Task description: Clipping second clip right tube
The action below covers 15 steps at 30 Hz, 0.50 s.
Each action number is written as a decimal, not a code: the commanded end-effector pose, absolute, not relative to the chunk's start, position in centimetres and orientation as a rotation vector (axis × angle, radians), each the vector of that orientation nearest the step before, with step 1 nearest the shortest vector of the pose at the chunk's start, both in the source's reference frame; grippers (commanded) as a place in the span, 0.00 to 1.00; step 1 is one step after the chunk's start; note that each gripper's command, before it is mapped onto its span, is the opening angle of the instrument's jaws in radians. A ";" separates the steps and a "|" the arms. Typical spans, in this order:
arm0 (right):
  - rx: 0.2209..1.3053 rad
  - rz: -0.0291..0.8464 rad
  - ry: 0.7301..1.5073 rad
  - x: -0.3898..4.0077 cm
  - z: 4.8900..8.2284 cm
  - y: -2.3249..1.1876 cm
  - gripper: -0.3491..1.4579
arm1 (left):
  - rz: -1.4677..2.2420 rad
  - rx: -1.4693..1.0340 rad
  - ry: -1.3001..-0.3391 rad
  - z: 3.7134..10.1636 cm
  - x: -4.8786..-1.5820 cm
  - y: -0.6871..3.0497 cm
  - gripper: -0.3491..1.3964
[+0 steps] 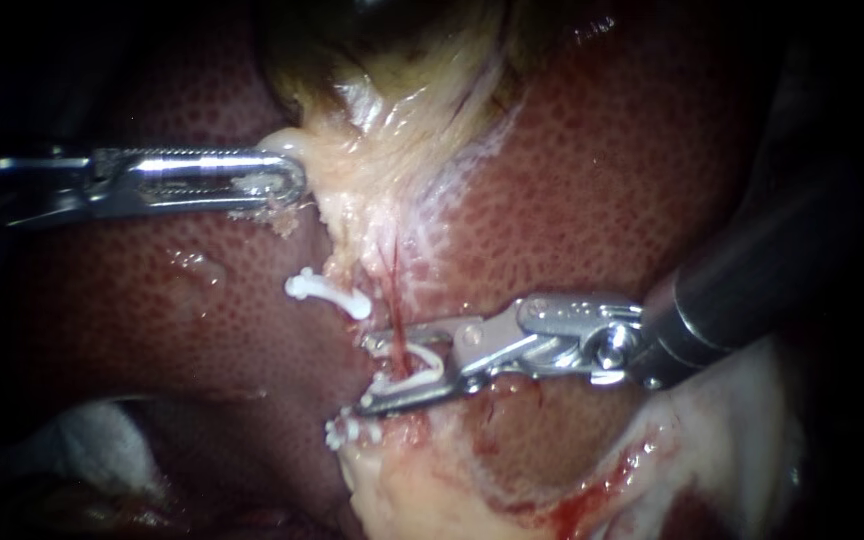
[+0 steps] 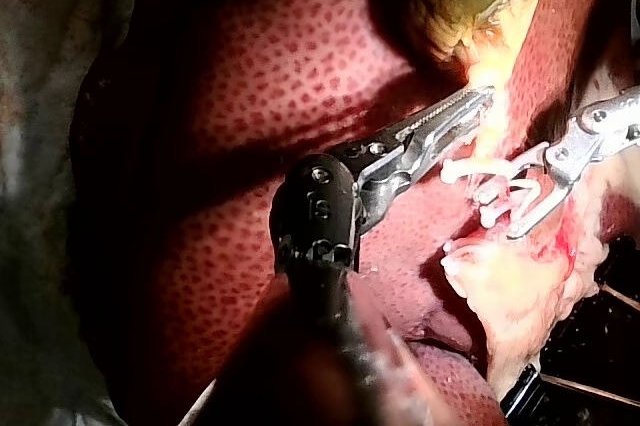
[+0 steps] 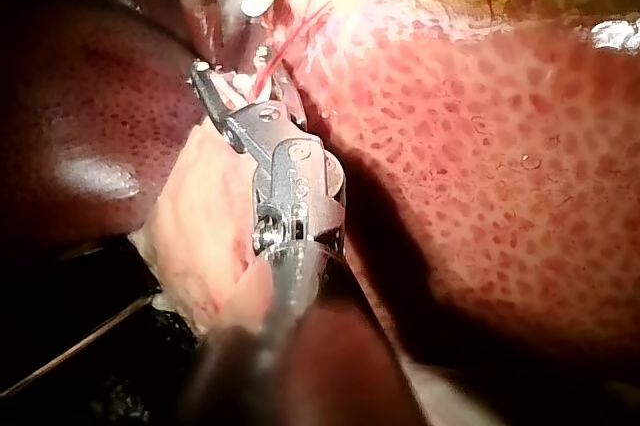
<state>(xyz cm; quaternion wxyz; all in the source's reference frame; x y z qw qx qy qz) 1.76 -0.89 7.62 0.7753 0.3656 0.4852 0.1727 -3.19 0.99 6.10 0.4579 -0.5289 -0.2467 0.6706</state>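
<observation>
A thin red tube (image 1: 393,292) runs down from the pale gallbladder tissue (image 1: 372,170) between the liver lobes. My right instrument (image 1: 377,372) comes in from the right. Its jaws stand apart around the tube, holding a white clip (image 1: 424,368) between them; the same jaws show in the right wrist view (image 3: 232,66) and the left wrist view (image 2: 515,191). One white clip (image 1: 327,292) sits just above and to the left of the jaws, another (image 1: 350,430) just below them. My left instrument (image 1: 292,180) (image 2: 478,101) is shut on the edge of the pale gallbladder tissue.
Dark red liver (image 1: 602,180) lies on both sides. The greenish gallbladder (image 1: 392,40) is at the top. Pale, blood-stained fatty tissue (image 1: 432,490) lies below the jaws, and white gauze (image 1: 82,440) at the lower left.
</observation>
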 end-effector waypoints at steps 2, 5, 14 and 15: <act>0.812 0.397 1.040 1.73 7.62 -0.87 0.10 | 1.652 -1.303 -0.608 6.10 -3.20 0.99 0.00; 0.837 0.428 1.026 1.70 7.64 -0.85 0.00 | 1.652 -1.303 -0.607 6.10 -3.20 0.99 0.00; 0.851 0.443 1.009 1.66 7.64 -0.86 0.00 | 1.652 -1.303 -0.606 6.11 -3.21 0.99 0.00; 0.851 0.442 1.006 1.66 7.64 -0.86 0.00 | 1.652 -1.303 -0.606 6.12 -3.21 0.99 0.00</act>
